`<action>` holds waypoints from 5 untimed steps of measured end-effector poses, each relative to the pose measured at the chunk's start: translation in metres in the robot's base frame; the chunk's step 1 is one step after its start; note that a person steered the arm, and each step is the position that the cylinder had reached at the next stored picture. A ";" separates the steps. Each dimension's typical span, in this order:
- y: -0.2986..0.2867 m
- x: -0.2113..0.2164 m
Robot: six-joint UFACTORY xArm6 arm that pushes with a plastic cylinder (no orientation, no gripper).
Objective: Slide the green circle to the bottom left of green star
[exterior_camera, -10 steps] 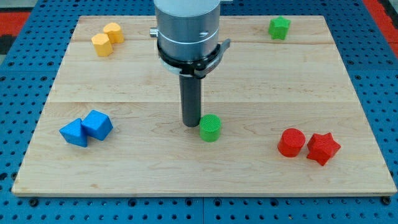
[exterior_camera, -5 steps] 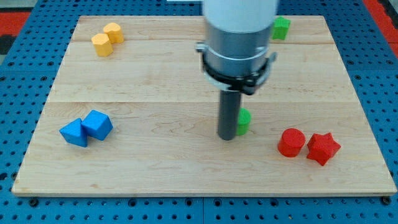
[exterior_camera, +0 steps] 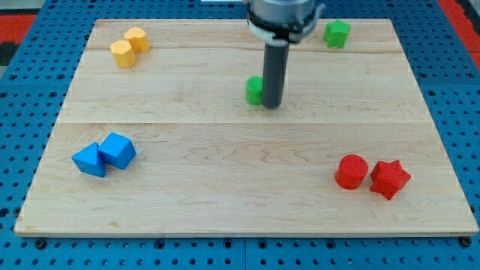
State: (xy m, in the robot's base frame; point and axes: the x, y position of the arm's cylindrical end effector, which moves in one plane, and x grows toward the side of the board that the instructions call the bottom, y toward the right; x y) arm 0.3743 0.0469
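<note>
a pale wooden surface (exterior_camera: 187,187) of joined planks, with faint seams running across, fills most of the view. around it lies a blue pegboard (exterior_camera: 30,112) dotted with holes, with a red patch (exterior_camera: 15,26) at each top corner. the light is even and soft.

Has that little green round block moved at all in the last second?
Yes. The green circle went up the view, from level with the red circle to nearer the green star. My tip touches its right side.
</note>
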 end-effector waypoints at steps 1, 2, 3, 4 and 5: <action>-0.004 -0.039; -0.041 0.012; -0.086 0.061; -0.112 0.013; -0.069 -0.018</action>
State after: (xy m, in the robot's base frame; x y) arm 0.3565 -0.0221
